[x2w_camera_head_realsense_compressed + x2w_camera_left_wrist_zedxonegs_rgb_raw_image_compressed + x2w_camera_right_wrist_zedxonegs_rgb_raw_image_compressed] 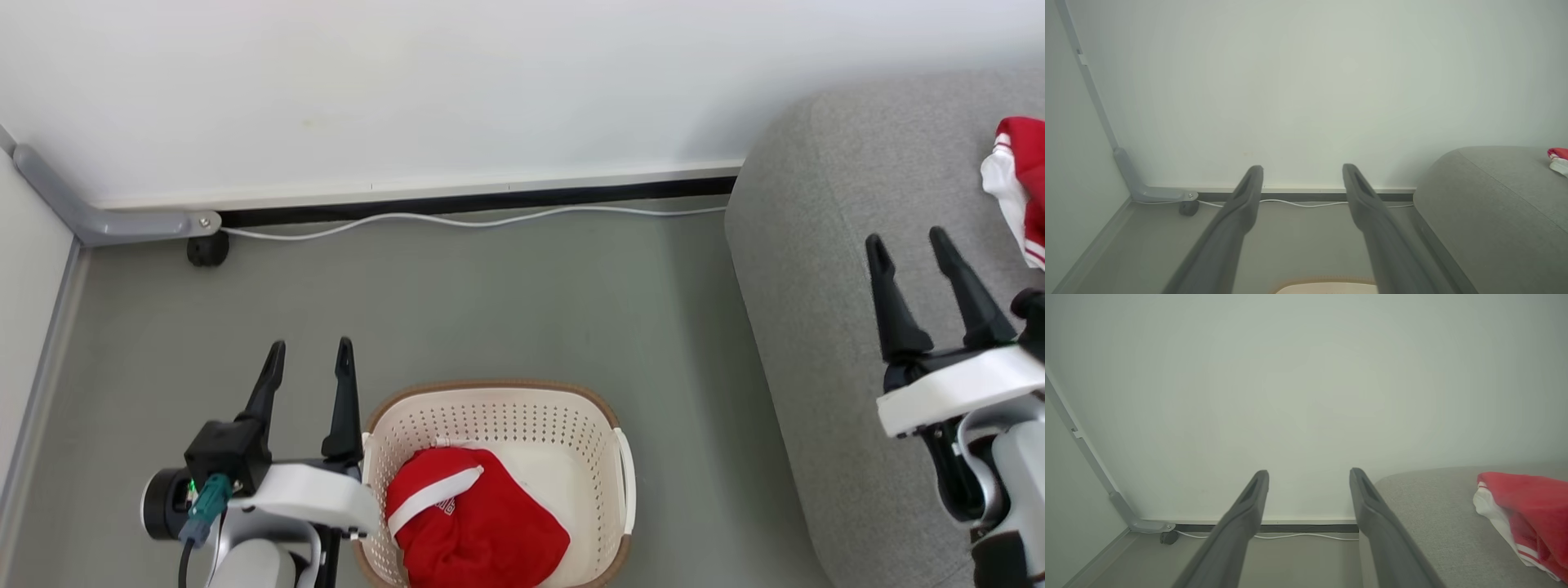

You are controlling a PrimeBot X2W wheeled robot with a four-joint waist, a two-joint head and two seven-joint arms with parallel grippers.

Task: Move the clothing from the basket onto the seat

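Our left pincer (pixel 311 347) is wide and empty, just left of the basket (pixel 490 390), fingers pointing toward the wall. Left wrist view catches the basket rim low between the fingers. Red garment (pixel 478 531) lies bunched in the basket's near-left part, right of and nearer than the fingertips, apart from them. Bright red, one white stripe across it, a bit of white lettering under the stripe. Rest of the basket bottom shows cream. Basket: perforated walls, brown rim, white side handle, standing on the grey floor (pixel 531 302). A strip of floor separates it from the sofa (pixel 816 310) on the right.

Our right pincer (pixel 907 237) is wide and empty too, over the sofa's left edge. Second garment (pixel 1016 175) lies on the sofa, right of and beyond that pincer, not touching; red with white trim and thin white stripes, cut by the frame edge.

Farther back we see a white cable (pixel 457 220) along the skirting, a grey bracket (pixel 106 216) with a black caster (pixel 207 247) in the left corner, then the white wall (pixel 490 82).
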